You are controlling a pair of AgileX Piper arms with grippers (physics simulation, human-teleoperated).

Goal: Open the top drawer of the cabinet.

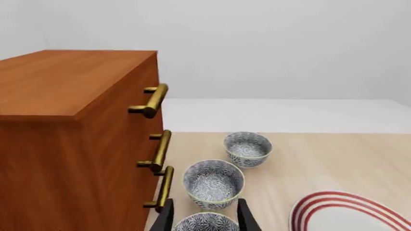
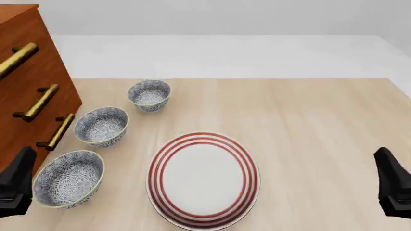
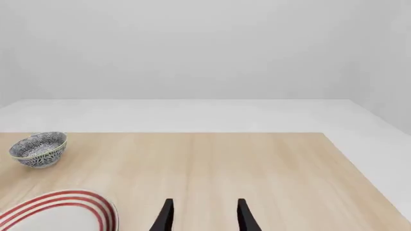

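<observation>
Cabinet (image 1: 70, 144): reddish-brown wood, smooth satin. Top drawer (image 1: 122, 91) handle (image 1: 153, 100): polished brass. Desk (image 2: 308, 144): pale matt wood. Bowls (image 2: 101, 126): glazed patterned ceramic. Plate (image 2: 203, 179): glossy ceramic. My left gripper (image 1: 205, 216): matt black.

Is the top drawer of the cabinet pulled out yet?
No, the top drawer sits flush with the two drawers below it in the cabinet.

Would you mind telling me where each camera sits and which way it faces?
Front view: above and behind the arms, looking down at the table; both arms' dark tips show at the lower corners.
Left wrist view: behind the left gripper, facing the cabinet and three bowls.
Right wrist view: behind the right gripper, facing bare tabletop.
All three share the striped plate and the farthest bowl.
</observation>
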